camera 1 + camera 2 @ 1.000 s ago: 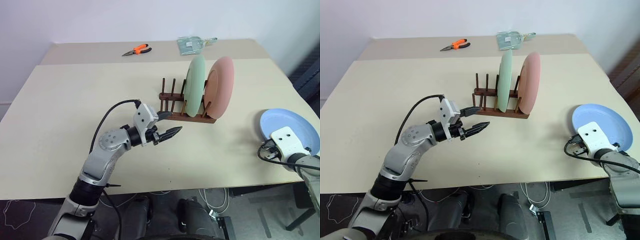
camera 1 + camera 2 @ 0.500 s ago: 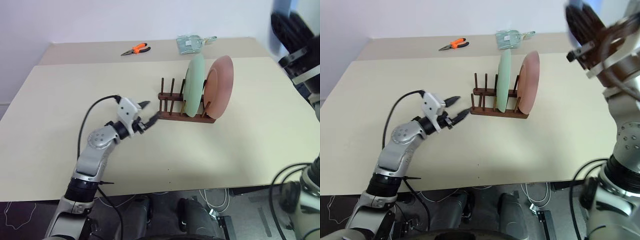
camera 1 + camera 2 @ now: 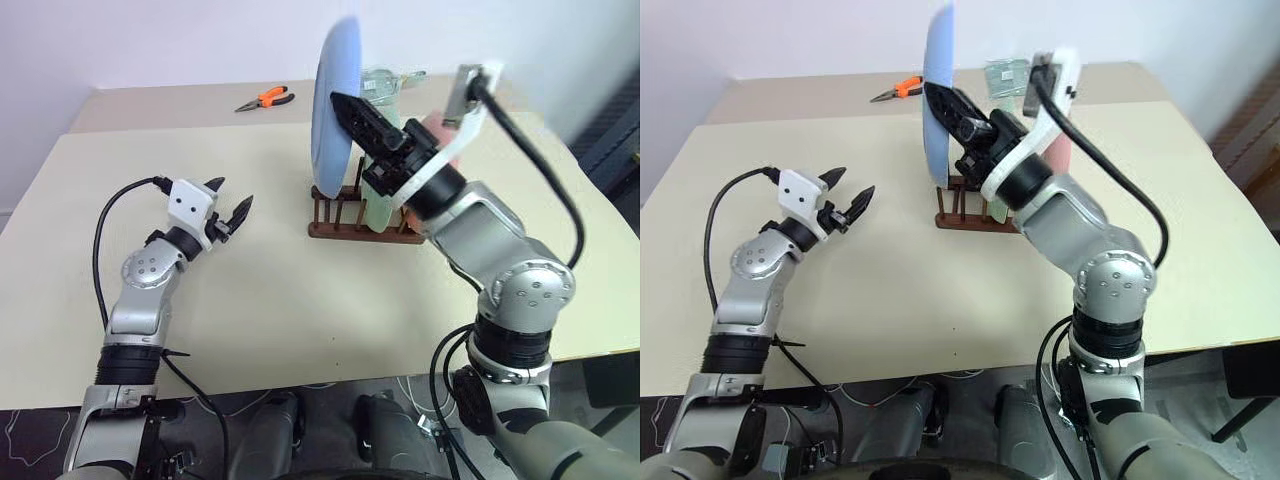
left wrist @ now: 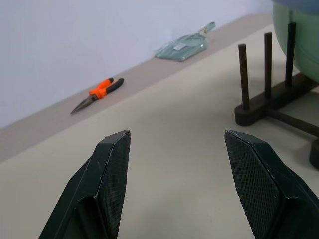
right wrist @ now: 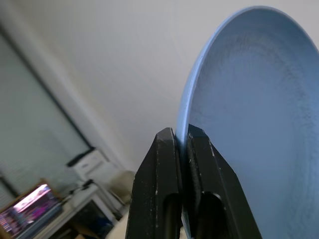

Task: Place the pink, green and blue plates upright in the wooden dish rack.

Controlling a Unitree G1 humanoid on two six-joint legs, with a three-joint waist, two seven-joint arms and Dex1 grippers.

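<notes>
Rack [image 3: 362, 225] mid table [image 3: 150, 150], two plates standing in it, third plate [image 3: 332, 110] upright above rack's left end, left gripper [image 3: 229, 201] left of rack, pliers [image 3: 262, 99] & packet [image 4: 185, 44] behind at far edge.

Lab/workshop, plain worktable [image 3: 250, 290], orange pliers [image 3: 264, 99], monitor [image 5: 30, 209]

The left arm reaches forward low over the counter [image 3: 250, 300], forearm nearly level; its left hand [image 3: 228, 208] points ahead and slightly inward with the two black fingers spread wide and nothing between them. The right arm is raised and bent across the middle, wrist rolled so the white bracket faces up; its right hand [image 5: 182, 144] has the fingers pinched on the rim of the blue plate [image 3: 332, 110], which it carries about upright, perhaps a little tilted.
</notes>
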